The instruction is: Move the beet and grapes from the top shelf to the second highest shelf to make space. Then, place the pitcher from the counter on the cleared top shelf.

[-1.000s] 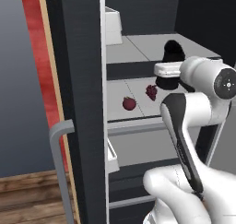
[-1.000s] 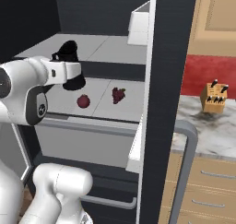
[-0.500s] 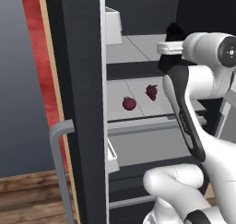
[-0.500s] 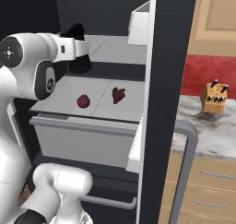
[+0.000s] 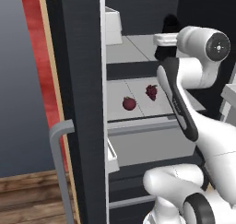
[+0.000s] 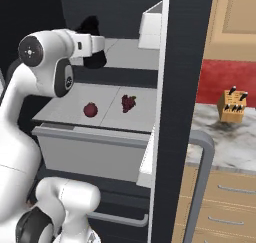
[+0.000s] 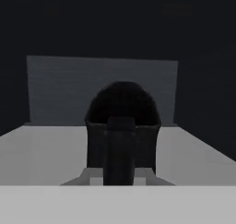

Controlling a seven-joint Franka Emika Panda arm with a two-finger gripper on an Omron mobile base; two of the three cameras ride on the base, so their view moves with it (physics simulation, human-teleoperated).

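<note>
My gripper (image 6: 98, 48) is shut on the black pitcher (image 6: 91, 25), held upright at the height of the top shelf (image 6: 126, 55) inside the open fridge. In the hand view the pitcher (image 7: 122, 134) stands straight ahead with its handle facing me, low over the pale top shelf (image 7: 44, 156). From the left base view the pitcher (image 5: 170, 23) shows dark behind my gripper (image 5: 165, 44), over the top shelf (image 5: 134, 48). The beet (image 6: 90, 109) and the grapes (image 6: 128, 103) lie side by side on the second highest shelf (image 6: 65, 107). The beet (image 5: 129, 103) and grapes (image 5: 151, 91) also show from the left.
A white box (image 6: 150, 24) is fixed to the inside of the open fridge door. The open fridge door (image 6: 177, 112) with its grey handle (image 6: 202, 177) rises on the right. A tan knife block (image 6: 233, 106) stands on the marble counter (image 6: 225, 139). A grey drawer (image 6: 90, 152) sits below the second shelf.
The arm has lifted the pitcher from the height of the second shelf up to the top shelf and carried it deeper into the fridge. Beet and grapes have stayed put.
</note>
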